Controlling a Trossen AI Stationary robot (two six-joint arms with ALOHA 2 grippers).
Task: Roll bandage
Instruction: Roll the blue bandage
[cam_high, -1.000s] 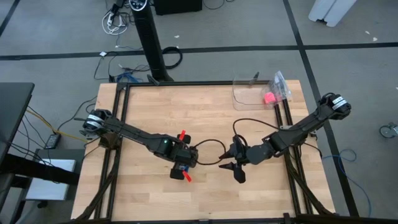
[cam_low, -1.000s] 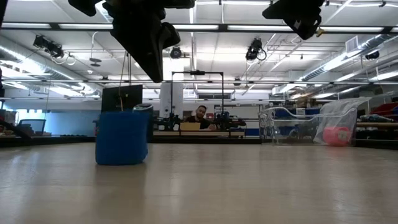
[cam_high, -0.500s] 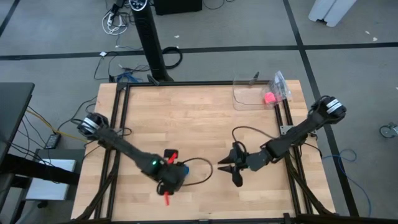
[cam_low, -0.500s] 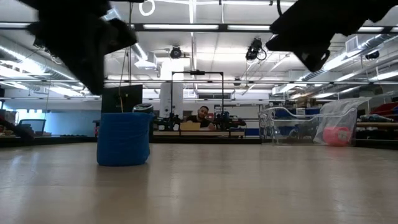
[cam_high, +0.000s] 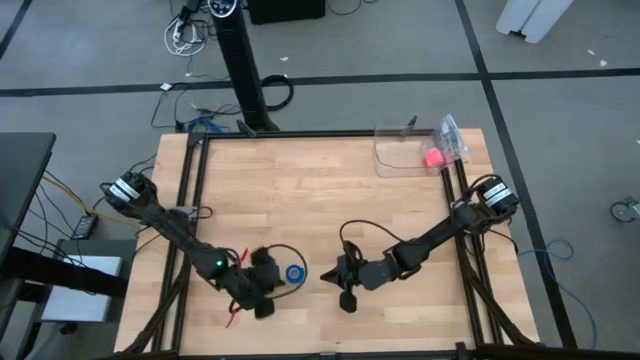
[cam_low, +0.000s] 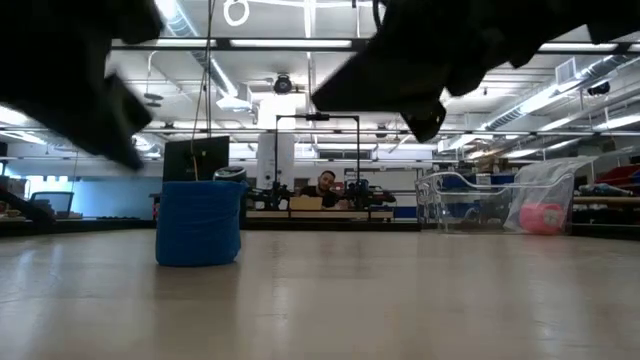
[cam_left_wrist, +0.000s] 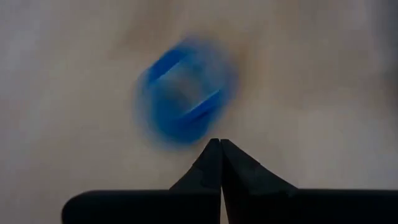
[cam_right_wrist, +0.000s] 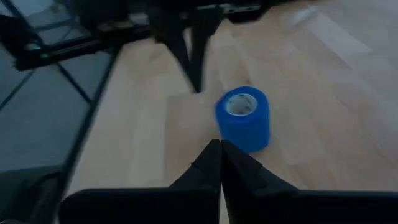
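The bandage (cam_high: 293, 272) is a bright blue hollow-centred coil. It stands on one flat end on the wooden table (cam_high: 320, 190), near the front middle, and also shows in the low view as the bandage (cam_low: 198, 222). My left gripper (cam_high: 270, 291) hangs shut just to the coil's near-left, its fingertips (cam_left_wrist: 219, 144) short of the blurred bandage (cam_left_wrist: 185, 93). My right gripper (cam_high: 335, 282) is shut too, a little to the coil's right and pointing at the bandage (cam_right_wrist: 244, 118). Neither gripper touches it.
A clear plastic container (cam_high: 402, 155) with a small pink ball (cam_high: 433, 157) and a plastic bag sits at the far right corner. Black frame rails (cam_high: 186, 230) run along the table's left and right sides. A person (cam_low: 322, 186) sits in the room beyond.
My left gripper has drawn off the coil toward the table's near-left, staying shut. My right gripper has gone left toward the coil and nearer the front edge, and has shut from wide open. The coil has stayed standing where it was.
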